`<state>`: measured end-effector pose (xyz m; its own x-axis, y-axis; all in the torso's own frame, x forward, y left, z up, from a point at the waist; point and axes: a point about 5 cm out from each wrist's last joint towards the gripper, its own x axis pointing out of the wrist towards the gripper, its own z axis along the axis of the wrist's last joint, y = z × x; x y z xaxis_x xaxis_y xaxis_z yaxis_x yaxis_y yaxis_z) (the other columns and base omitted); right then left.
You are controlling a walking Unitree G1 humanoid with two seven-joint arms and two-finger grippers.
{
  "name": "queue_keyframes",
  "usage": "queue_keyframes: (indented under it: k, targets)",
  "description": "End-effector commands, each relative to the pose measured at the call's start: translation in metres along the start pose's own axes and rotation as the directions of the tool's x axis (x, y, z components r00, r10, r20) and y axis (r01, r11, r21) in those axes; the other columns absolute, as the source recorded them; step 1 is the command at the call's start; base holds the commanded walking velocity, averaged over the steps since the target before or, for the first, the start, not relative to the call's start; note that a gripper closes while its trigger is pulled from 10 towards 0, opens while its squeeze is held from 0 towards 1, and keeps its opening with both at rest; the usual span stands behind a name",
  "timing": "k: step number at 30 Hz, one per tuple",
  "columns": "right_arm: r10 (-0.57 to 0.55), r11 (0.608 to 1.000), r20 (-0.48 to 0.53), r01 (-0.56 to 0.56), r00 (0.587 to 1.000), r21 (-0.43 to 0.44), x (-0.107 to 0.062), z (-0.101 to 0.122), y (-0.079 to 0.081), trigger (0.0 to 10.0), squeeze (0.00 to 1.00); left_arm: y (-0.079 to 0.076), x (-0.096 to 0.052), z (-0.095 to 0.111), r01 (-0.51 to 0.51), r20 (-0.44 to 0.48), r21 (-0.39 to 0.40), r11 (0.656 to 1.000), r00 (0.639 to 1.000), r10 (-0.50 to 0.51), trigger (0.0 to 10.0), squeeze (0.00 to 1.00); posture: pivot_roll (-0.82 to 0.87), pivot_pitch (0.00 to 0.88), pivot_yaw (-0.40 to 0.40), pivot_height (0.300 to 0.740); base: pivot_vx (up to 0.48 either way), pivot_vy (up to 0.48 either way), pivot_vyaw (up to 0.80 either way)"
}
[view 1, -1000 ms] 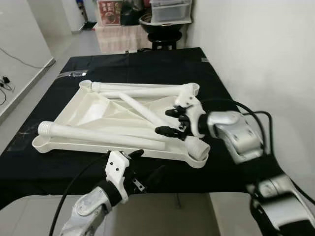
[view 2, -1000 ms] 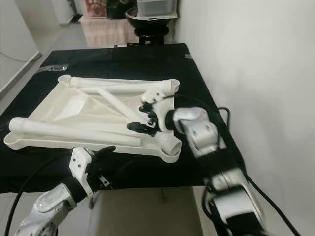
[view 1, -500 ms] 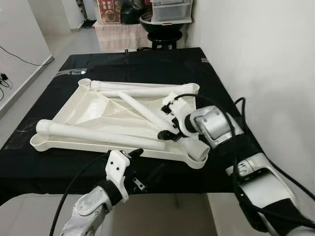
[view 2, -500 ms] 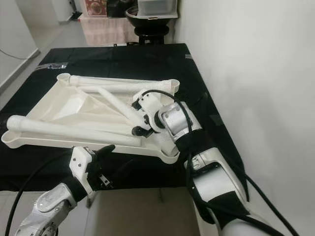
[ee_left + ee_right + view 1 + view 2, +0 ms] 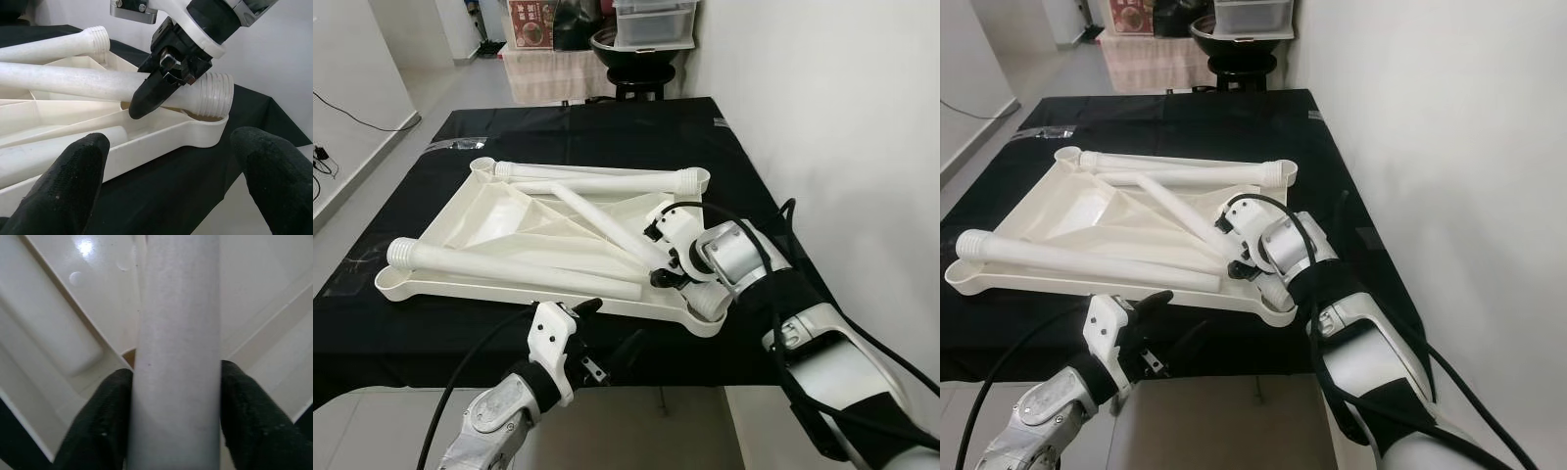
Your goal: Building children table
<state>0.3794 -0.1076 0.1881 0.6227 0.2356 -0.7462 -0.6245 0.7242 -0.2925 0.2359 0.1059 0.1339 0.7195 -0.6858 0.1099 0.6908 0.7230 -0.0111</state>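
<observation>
White plastic table leg (image 5: 612,227) — light, stiff, slick — sits clamped in my right gripper (image 5: 668,262) mid-frame; I'd grip nearer its threaded end. Left gripper (image 5: 597,338), lower centre, fingers apart.

A counter (image 5: 401,338) draped in black cloth runs from the near edge to the far end of the scene, and lying directly on it, left of centre, is an upturned white plastic tabletop (image 5: 499,211), with a small clear wrapper (image 5: 455,147) at far left.
</observation>
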Motion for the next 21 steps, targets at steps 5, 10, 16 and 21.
queue_keyframes:
  k: [5, 10, 16, 21]
  targets:
    - [-0.034, 0.998, -0.01, 0.035, 0.999, 0.055, 0.001, -0.006, -0.007, 0.0, 0.0, 0.0, -0.001, -0.001, -0.008, -0.002, 0.017, 1.0, 1.0, 0.008, 10.0, 0.0, -0.01, 0.072, -0.035, 0.74, 0.0, 0.0, 0.0]
    - [-0.03, 0.994, 0.055, 0.025, 0.998, 0.104, -0.002, 0.0, -0.011, 0.0, 0.0, 0.003, 0.0, 0.0, -0.025, 0.004, 0.011, 1.0, 1.0, 0.024, 10.0, 0.0, -0.02, 0.065, -0.039, 0.74, 0.0, 0.0, 0.0]
    - [-0.015, 0.966, 0.356, -0.079, 0.934, 0.247, -0.025, 0.025, -0.028, 0.0, 0.0, 0.01, -0.002, 0.003, -0.078, 0.023, -0.018, 0.997, 0.997, 0.078, 10.0, 0.0, -0.03, 0.059, -0.029, 0.74, 0.0, 0.0, 0.0]
    - [-0.06, 0.933, 0.548, -0.148, 0.834, 0.327, -0.05, 0.039, -0.048, 2.4, 0.0, 0.016, -0.002, 0.012, -0.096, 0.048, -0.023, 0.995, 0.994, 0.097, 10.0, 0.0, -0.04, 0.055, -0.017, 0.74, 0.0, 0.0, 0.0]
